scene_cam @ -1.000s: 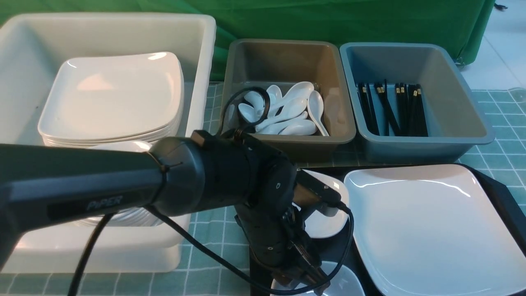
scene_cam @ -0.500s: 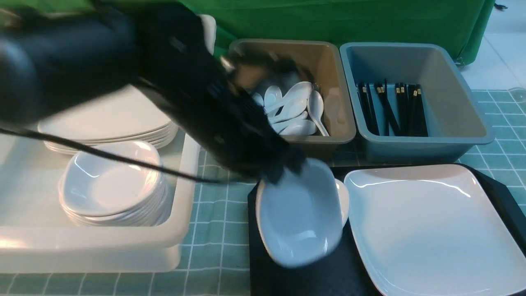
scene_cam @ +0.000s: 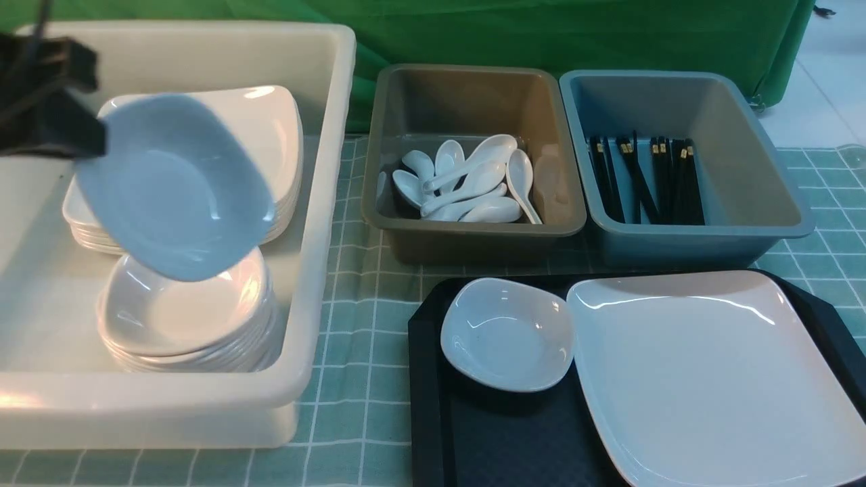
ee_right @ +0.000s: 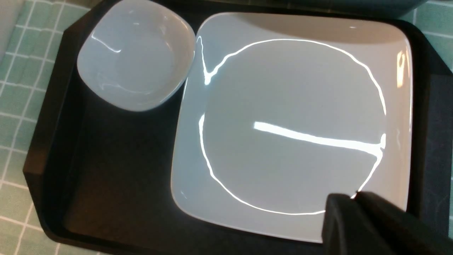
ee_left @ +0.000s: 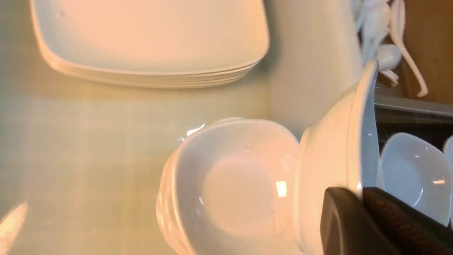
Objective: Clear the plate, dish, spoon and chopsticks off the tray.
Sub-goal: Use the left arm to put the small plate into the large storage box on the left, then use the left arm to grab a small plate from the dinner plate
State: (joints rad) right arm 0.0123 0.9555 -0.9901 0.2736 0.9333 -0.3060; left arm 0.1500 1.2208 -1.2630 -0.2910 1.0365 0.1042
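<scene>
Plate [scene_cam: 710,379], tray [scene_cam: 426,406] cut by near edge; left end effector [scene_cam: 81,132] mostly beyond left edge; dish [scene_cam: 176,189] covers near part of plate stack [scene_cam: 270,122].

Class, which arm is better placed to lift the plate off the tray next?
Right: the right gripper hovers high above the plate; the left gripper holds a small dish above the cream tub.

Your left gripper [scene_cam: 91,138], now clamped on a dish [scene_cam: 176,193], carries it off the tray [scene_cam: 426,406] to ten o'clock, above the dish stack [scene_cam: 183,325] in the tub [scene_cam: 325,169].
</scene>
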